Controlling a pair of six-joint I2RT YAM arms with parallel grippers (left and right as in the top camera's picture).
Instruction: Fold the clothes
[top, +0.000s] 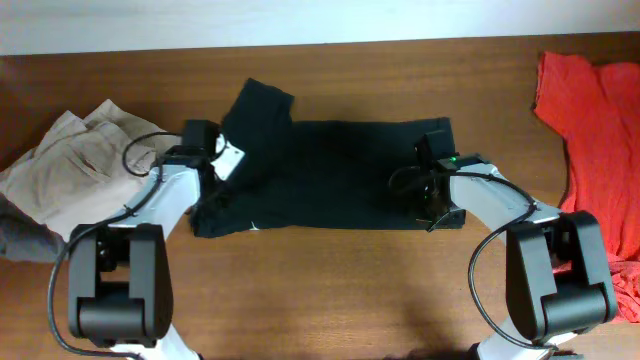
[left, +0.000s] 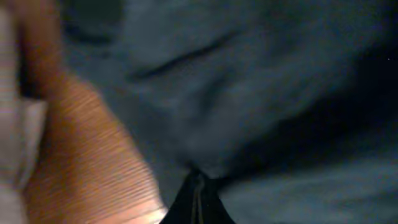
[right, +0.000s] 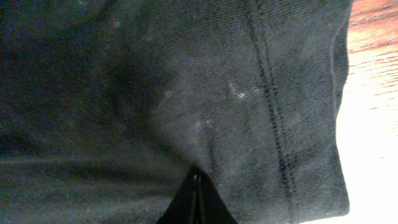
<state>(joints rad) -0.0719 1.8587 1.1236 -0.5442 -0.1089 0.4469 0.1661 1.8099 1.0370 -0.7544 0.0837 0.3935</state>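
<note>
**Both grippers pinched the black T-shirt at the middle of the table**

The black T-shirt (top: 340, 175) lay spread on the wooden table (top: 330, 290), a little above the centre of the overhead frame. Its long side ran from left to right. One sleeve (top: 262, 105) pointed to the upper left, and the cloth at the left end was rumpled.

The left gripper (top: 212, 160) stood over the left end of the shirt, at centre left of the overhead frame. In the left wrist view, which was blurred, its fingertips (left: 196, 190) were pressed together at the bottom centre. Folds of the dark cloth ran together into them, so the jaws were closed on the shirt. Bare wood showed in the lower left of this view.

The right gripper (top: 437, 172) stood over the right end of the shirt, at centre right of the overhead frame. In the right wrist view its fingertips (right: 196, 190) also met with no gap, and the cloth gathered at their point, so this gripper also held the shirt. A stitched seam (right: 270, 93) ran down the right part of this view, and the bright table lay beyond the shirt's edge.

Beige trousers (top: 80, 160) lay crumpled at the left of the overhead frame, beside the left arm. A red garment (top: 595, 110) lay at the right edge, apart from the shirt.
</note>
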